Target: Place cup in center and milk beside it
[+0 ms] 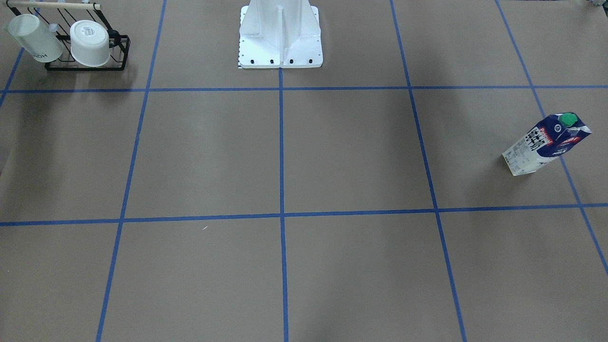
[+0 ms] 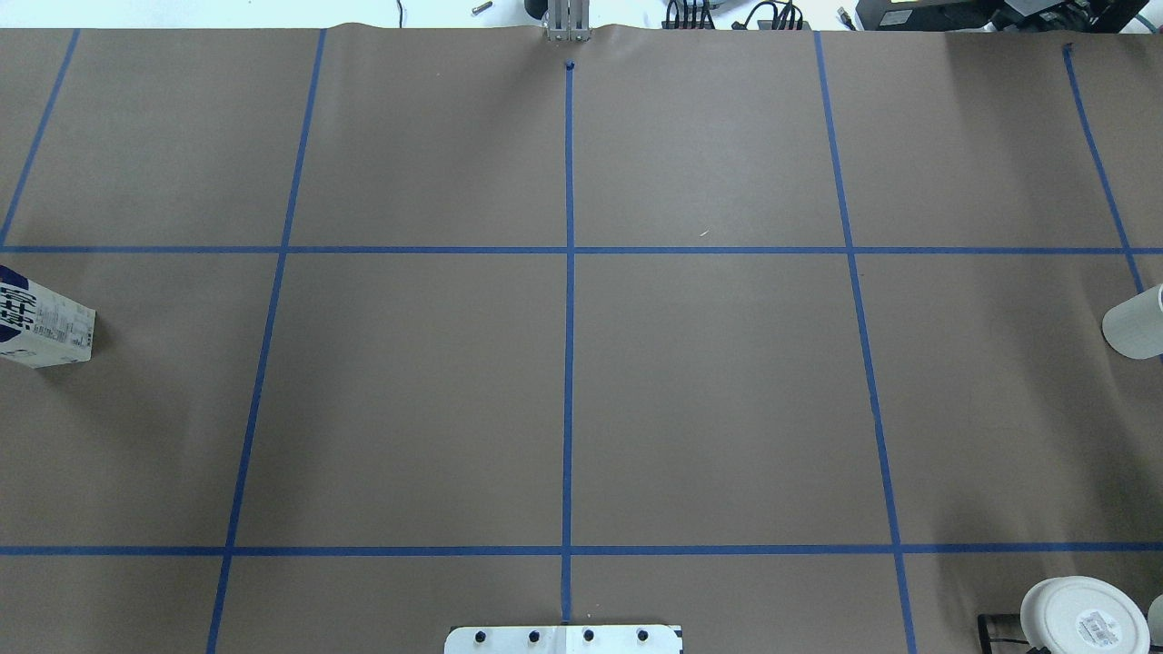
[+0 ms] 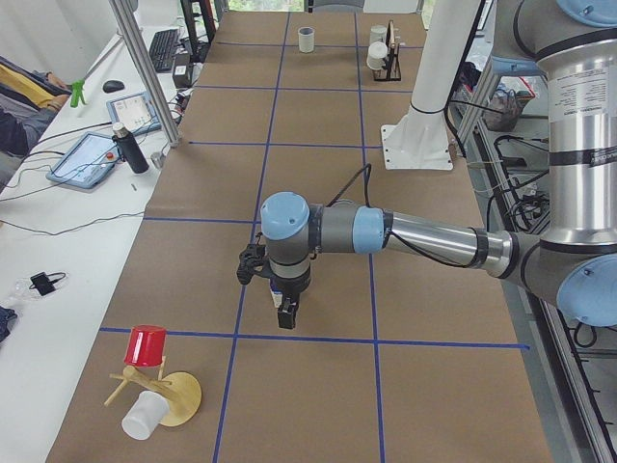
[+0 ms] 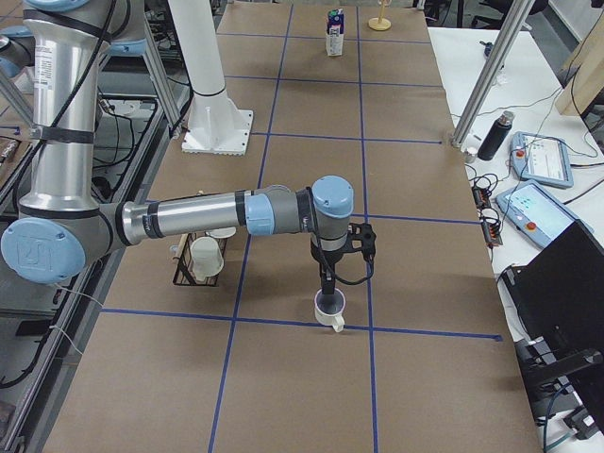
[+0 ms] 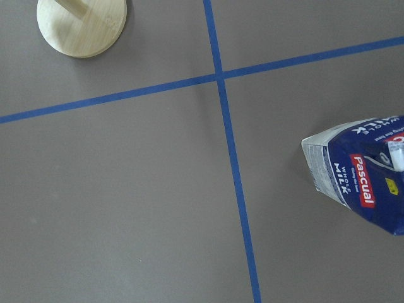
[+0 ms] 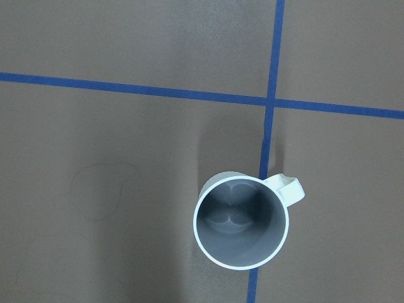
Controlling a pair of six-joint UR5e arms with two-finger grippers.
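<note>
The cup [image 6: 240, 227] is a plain white mug with a grey inside. It stands upright on a blue tape line, its handle toward the upper right of the right wrist view. It also shows at the right edge of the overhead view [image 2: 1136, 322]. My right gripper [image 4: 327, 288] hangs just above the cup [image 4: 330, 310]; I cannot tell if it is open. The milk [image 1: 546, 142] stands upright far to my left, and shows in the left wrist view [image 5: 363, 173]. My left gripper [image 3: 286, 316] points down above the table near it; it is open.
A black wire rack [image 1: 118, 52] holds a lettered mug [image 1: 35, 38] and another white mug [image 1: 90, 42] near my right side. A wooden stand [image 3: 164, 391] with a red and a white cup sits at my far left. The robot's white base [image 1: 280, 38] is behind the centre.
</note>
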